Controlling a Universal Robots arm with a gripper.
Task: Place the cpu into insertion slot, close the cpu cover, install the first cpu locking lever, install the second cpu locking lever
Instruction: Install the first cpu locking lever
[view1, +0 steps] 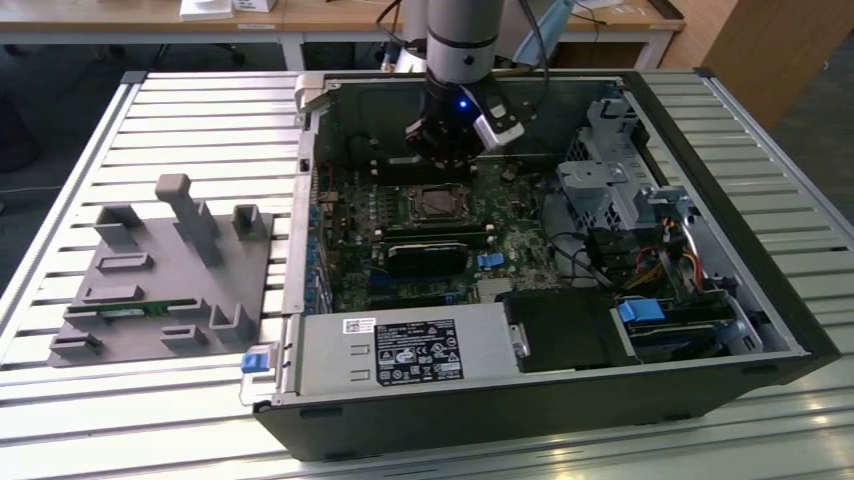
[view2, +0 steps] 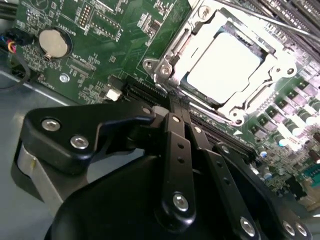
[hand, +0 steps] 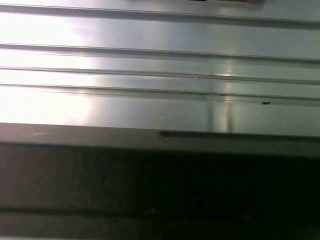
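At the middle of the green motherboard (view2: 90, 45), I am seeing the cpu (view2: 225, 65) lying flat in the insertion slot (view2: 167, 67), its pale metal top glaring under the light in the second wrist view. Around it the cpu cover (view2: 250, 100) is lying down as a silvery frame, its cut-out middle showing the chip; I cannot tell whether either locking lever is latched. Just beside the socket's near corner, the gripper (view2: 176, 107) is reaching in, its two black fingers (view2: 175, 150) pressed together with nothing between them, their tips hanging close to the long black card slot (view2: 145, 95) next to the frame. Farther off on the board, a round coin battery (view2: 52, 42) is sitting in its holder. From the exterior view I am watching the arm coming down into the open computer case (view1: 787, 330), the gripper (view1: 447, 160) poised over the board just behind the socket (view1: 434, 203). Toward the exterior view's left, a grey fixture (view1: 160, 280) is sitting on the slatted metal table (view1: 200, 110), well apart from the case. Bright table slats (hand: 160, 65) are showing above a dark band in the first wrist view.
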